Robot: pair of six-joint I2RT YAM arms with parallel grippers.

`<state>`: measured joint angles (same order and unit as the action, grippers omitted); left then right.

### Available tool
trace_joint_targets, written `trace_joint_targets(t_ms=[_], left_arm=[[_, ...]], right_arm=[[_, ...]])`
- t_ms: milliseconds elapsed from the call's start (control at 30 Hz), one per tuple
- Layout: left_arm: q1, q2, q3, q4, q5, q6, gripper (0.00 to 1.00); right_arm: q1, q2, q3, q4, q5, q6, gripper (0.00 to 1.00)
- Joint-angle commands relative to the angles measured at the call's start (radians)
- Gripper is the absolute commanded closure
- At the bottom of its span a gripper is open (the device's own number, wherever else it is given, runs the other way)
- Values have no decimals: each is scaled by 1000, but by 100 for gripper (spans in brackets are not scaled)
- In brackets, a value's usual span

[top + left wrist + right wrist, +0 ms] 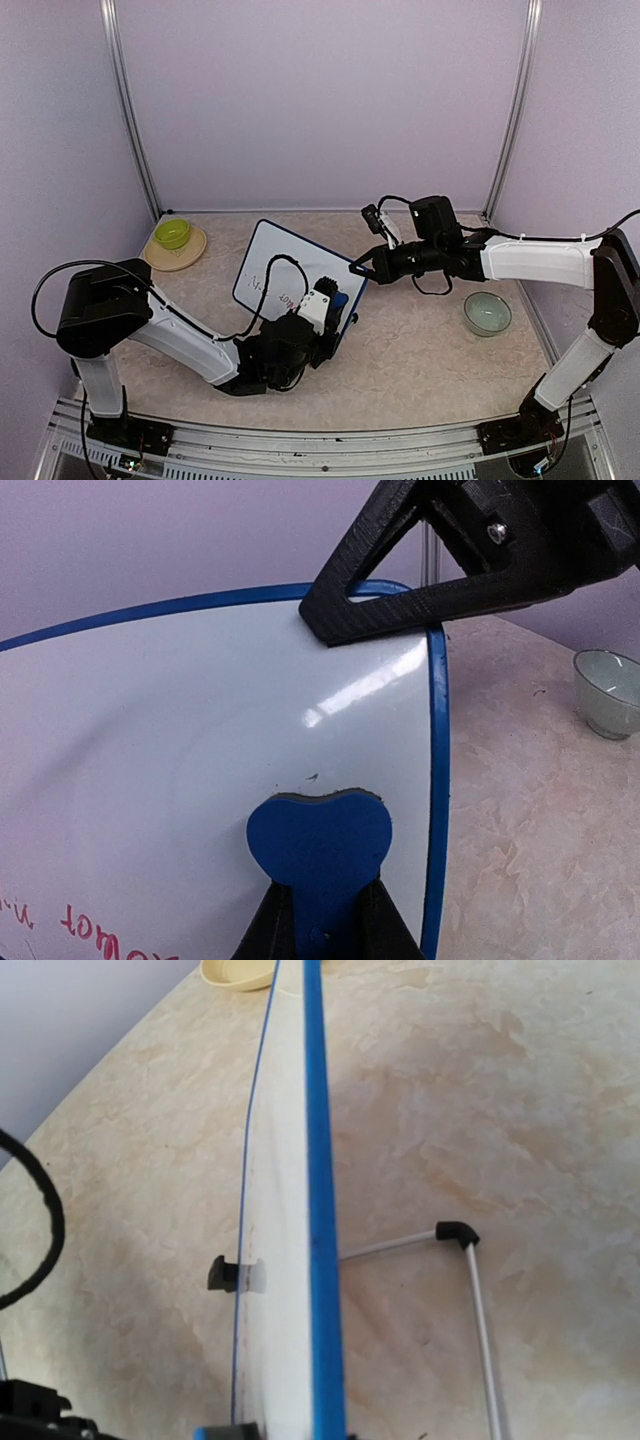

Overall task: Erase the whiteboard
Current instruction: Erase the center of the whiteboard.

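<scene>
1. White and edged in dark blue, the whiteboard stands tilted near the middle of the table, between the two arms, with its face turned toward the left arm.
2. We see the left tool pressed together on a small blue block. In the left wrist view the fingers pinch its lower part, and its rounded top lies flat against the board's face near the right-hand frame.
3. We see the right tool reaching in from the right, pinched on the board's upper right corner. In the left wrist view one black finger lies over the blue frame there.
4. Red handwriting shows low on the board's face, left of the block. The face around and above the block looks blank, with a bright glare.
5. From the right wrist view we look along the board's edge, and a thin metal leg with a black corner rests on the table behind it.
6. A yellow-green bowl sits on a tan plate at the far left.
7. A pale green bowl stands to the right, well apart from the board.
</scene>
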<state>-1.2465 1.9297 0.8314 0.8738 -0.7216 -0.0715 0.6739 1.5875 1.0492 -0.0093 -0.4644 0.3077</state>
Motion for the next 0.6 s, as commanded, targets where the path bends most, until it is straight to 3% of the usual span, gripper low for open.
trace_joint_targets(t_ms=[0, 233, 333, 567], left_arm=[[9, 20, 6, -24, 73, 38, 86], [72, 0, -25, -36, 75, -20, 86], [99, -40, -64, -9, 144, -50, 86], [31, 22, 32, -18, 156, -7, 86]], right_arm=[[52, 44, -23, -145, -60, -109, 100], [52, 50, -30, -137, -58, -110, 100], [52, 48, -37, -133, -57, -111, 100], [52, 52, -30, -122, -66, -104, 100]])
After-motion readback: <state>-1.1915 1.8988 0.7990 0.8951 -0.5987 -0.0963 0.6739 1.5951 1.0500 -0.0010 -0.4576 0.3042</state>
